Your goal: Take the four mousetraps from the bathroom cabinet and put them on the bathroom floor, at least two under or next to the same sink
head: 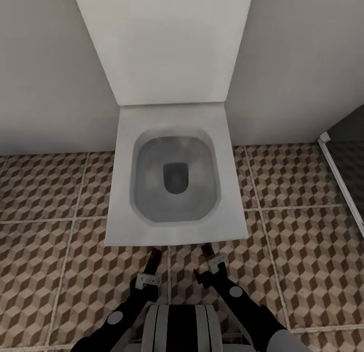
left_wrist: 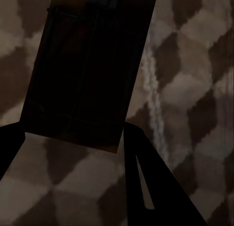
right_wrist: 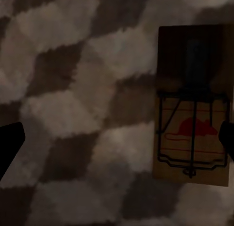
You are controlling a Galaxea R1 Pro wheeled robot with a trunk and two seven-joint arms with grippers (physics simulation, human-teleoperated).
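Below me is the cube-patterned bathroom floor [head: 60, 251], in front of a white toilet. My left gripper [head: 150, 271] is low over the tiles and shut on a mousetrap [left_wrist: 83, 70]; in the left wrist view the trap is a dark flat rectangle spanning the gap between both fingers. My right gripper [head: 210, 263] is open, its fingers far apart in the right wrist view. A second mousetrap [right_wrist: 192, 109] with black wire and a red spot sits just beside one finger [right_wrist: 228, 138], over the tiles. I cannot tell if it rests on the floor. The cabinet and sink are out of view.
The white toilet [head: 126, 210] with its raised lid stands directly ahead against the pale wall, its front edge just beyond my fingertips. A white rail [head: 341, 175] borders a darker section at the far right. Patterned tiles spread to both sides of the toilet.
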